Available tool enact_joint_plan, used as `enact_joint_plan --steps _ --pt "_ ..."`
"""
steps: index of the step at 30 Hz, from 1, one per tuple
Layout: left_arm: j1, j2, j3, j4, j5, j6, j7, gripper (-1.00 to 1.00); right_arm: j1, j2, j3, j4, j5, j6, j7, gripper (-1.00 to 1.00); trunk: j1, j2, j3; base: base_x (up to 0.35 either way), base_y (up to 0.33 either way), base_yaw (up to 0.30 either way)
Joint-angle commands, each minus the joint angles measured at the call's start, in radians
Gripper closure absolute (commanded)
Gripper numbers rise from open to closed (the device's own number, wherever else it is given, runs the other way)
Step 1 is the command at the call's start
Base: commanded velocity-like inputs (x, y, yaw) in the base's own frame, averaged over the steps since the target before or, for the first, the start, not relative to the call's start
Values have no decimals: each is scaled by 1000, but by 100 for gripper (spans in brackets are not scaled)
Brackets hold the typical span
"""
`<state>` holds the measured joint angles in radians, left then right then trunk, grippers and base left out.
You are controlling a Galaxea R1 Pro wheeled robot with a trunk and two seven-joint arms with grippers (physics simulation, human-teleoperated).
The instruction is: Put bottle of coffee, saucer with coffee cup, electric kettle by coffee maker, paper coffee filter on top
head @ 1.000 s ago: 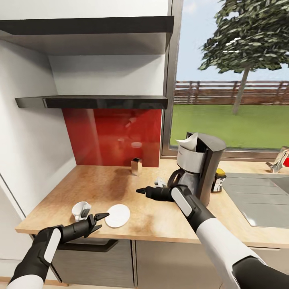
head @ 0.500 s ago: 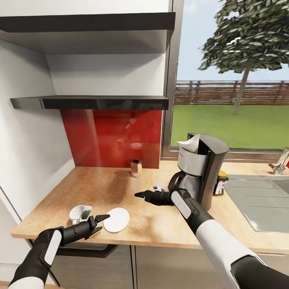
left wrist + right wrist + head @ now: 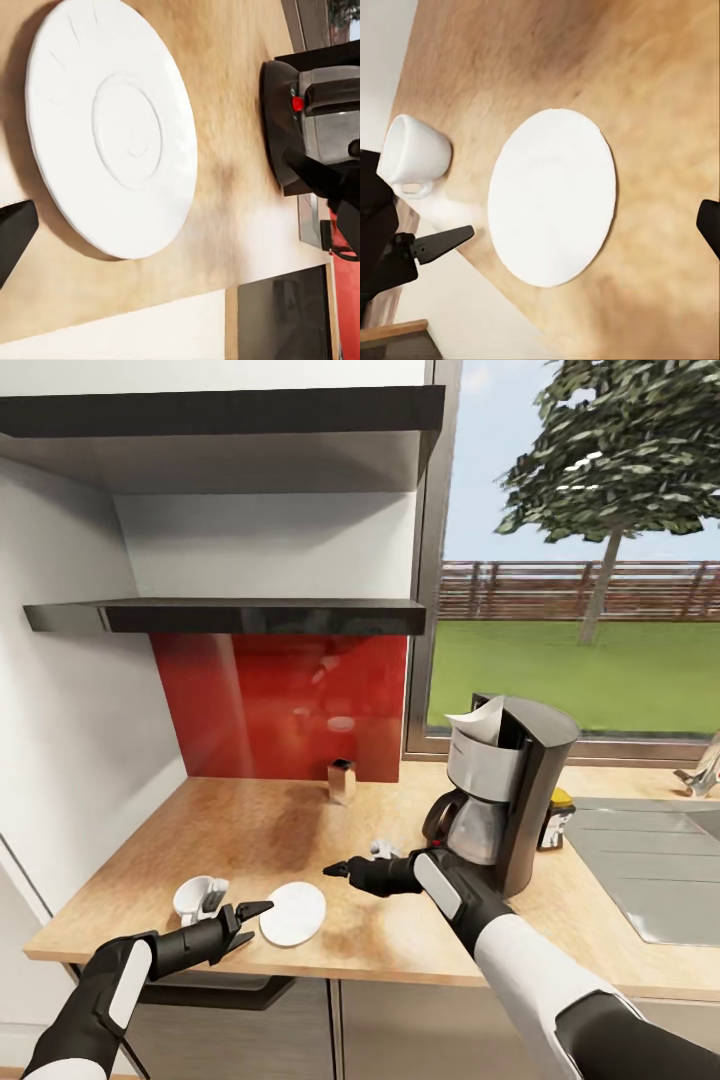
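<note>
The black and silver coffee maker (image 3: pixel 510 790) stands on the wooden countertop (image 3: pixel 260 830) by the window, with a white paper filter (image 3: pixel 478 720) sticking out of its top. A dark coffee bottle with a yellow lid (image 3: pixel 555 818) stands just behind it. Near the front edge lies the white saucer (image 3: pixel 293 913), empty, and the white coffee cup (image 3: pixel 197 898) sits apart to its left. My left gripper (image 3: pixel 250 925) is open, low between cup and saucer. Over the counter right of the saucer hovers my right gripper (image 3: pixel 332 870), open and holding nothing. No kettle is in view.
A small metal container (image 3: pixel 342 780) stands against the red backsplash (image 3: pixel 280 705). A small white object (image 3: pixel 383 850) lies by my right wrist. Two dark shelves (image 3: pixel 230 615) hang above the counter. The steel sink (image 3: pixel 640 870) and faucet (image 3: pixel 705 770) are at the right.
The camera has shifted slightly. My right gripper has moved left and nearer the front, toward the saucer. My left gripper has stayed beside the cup.
</note>
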<state>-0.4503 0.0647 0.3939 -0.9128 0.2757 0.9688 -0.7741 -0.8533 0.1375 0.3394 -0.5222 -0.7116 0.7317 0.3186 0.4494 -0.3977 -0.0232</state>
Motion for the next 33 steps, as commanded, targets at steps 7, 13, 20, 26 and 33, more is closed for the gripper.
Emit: enact_joint_plan --steps 7,13,20,26,33 --pt "5 1 2 0 -4 4 -5 -100 0 13 2 8 3 2 4 -100 1 -2 -2 0 0 0" --pt "10 1 2 0 -4 4 -5 -100 8 16 3 9 3 2 4 -100 1 -2 -2 24 16 0" --pt "11 1 1 0 -4 4 -5 -100 13 19 1 10 3 2 4 -100 1 -2 -2 61 38 0" --pt "12 1 2 -1 -5 4 -5 -100 17 22 1 10 3 0 4 -100 1 -2 -2 6 3 0" --pt "12 0 2 -1 -4 2 26 -100 19 23 2 10 3 0 2 -100 1 -2 -2 0 0 0"
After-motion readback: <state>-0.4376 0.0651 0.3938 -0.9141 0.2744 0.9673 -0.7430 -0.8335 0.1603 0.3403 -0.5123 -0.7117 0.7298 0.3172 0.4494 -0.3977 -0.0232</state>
